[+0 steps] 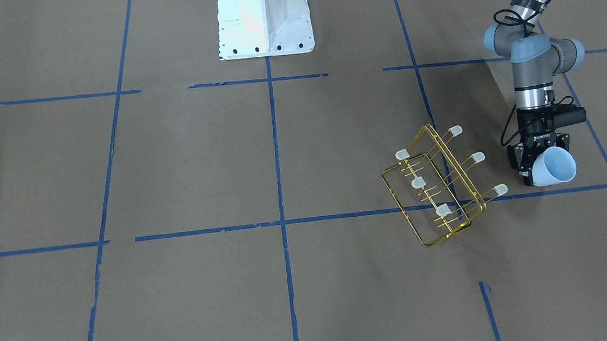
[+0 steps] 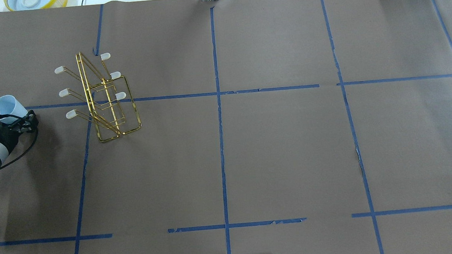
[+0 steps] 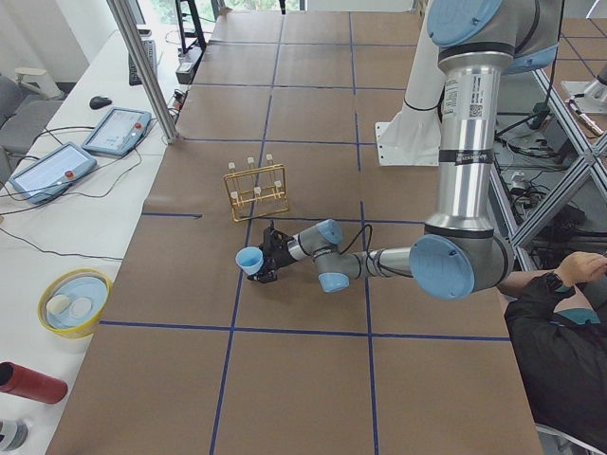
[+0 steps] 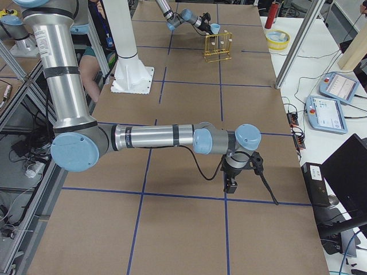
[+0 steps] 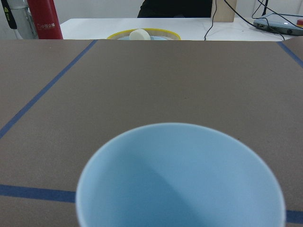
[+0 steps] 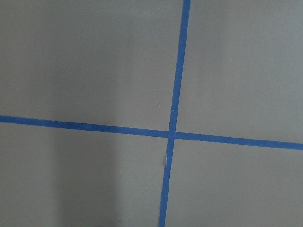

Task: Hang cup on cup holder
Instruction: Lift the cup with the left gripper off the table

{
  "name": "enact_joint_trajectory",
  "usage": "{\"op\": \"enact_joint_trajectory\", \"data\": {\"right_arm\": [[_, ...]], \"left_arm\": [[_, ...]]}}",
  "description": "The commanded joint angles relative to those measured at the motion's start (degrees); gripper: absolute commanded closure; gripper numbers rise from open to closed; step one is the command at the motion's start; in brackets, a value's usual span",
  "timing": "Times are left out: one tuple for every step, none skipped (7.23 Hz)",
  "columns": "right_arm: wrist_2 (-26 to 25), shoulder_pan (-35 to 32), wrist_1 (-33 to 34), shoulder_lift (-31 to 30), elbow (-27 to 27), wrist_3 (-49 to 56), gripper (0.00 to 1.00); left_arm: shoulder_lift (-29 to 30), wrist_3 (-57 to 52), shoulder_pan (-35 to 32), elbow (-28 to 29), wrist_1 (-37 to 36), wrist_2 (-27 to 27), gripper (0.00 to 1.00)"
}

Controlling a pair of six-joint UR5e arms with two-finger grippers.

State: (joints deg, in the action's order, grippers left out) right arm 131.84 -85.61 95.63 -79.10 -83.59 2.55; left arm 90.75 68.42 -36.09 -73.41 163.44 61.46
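Note:
My left gripper (image 1: 532, 167) is shut on the pale-blue cup (image 1: 554, 168) and holds it upright just above the table, mouth pointing up. The cup also shows in the overhead view (image 2: 7, 106) and fills the bottom of the left wrist view (image 5: 180, 182). The gold wire cup holder (image 1: 435, 195) stands beside it towards the table's middle, a short gap between them; its capped prongs (image 2: 71, 113) slant towards the cup. My right gripper (image 4: 231, 184) shows only in the exterior right view, low over bare table far from both; it is open.
A yellow bowl (image 5: 142, 34) with white items and a red bottle (image 5: 43, 19) stand on the white bench beyond the table's far edge. The white robot base (image 1: 264, 19) is at the robot side. Blue tape lines (image 6: 173, 132) cross the brown table.

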Motion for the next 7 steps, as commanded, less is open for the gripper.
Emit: {"op": "enact_joint_trajectory", "data": {"right_arm": [[0.0, 0.0, 0.0, 0.0, 0.0, 0.0, 0.00], [0.0, 0.0, 0.0, 0.0, 0.0, 0.0, 0.00], [0.0, 0.0, 0.0, 0.0, 0.0, 0.0, 0.00], [0.0, 0.0, 0.0, 0.0, 0.0, 0.0, 0.00], [0.0, 0.0, 0.0, 0.0, 0.0, 0.0, 0.00], [0.0, 0.0, 0.0, 0.0, 0.0, 0.0, 0.00], [0.0, 0.0, 0.0, 0.0, 0.0, 0.0, 0.00]], "left_arm": [[-0.1, -0.1, -0.6, -1.7, 0.0, -0.1, 0.57], [-0.7, -0.1, -0.9, -5.1, -0.1, 0.1, 0.57], [-1.7, -0.4, -0.9, -8.0, -0.3, 0.2, 0.58], [-3.1, -1.4, -0.9, -11.1, -0.4, -0.1, 0.58], [-5.1, -2.6, -0.7, -14.7, -0.5, -0.1, 0.63], [-6.6, -7.5, -0.6, -18.2, -0.5, -0.2, 0.69], [-8.5, -13.1, -0.6, -21.7, -0.8, -0.3, 0.76]]}}
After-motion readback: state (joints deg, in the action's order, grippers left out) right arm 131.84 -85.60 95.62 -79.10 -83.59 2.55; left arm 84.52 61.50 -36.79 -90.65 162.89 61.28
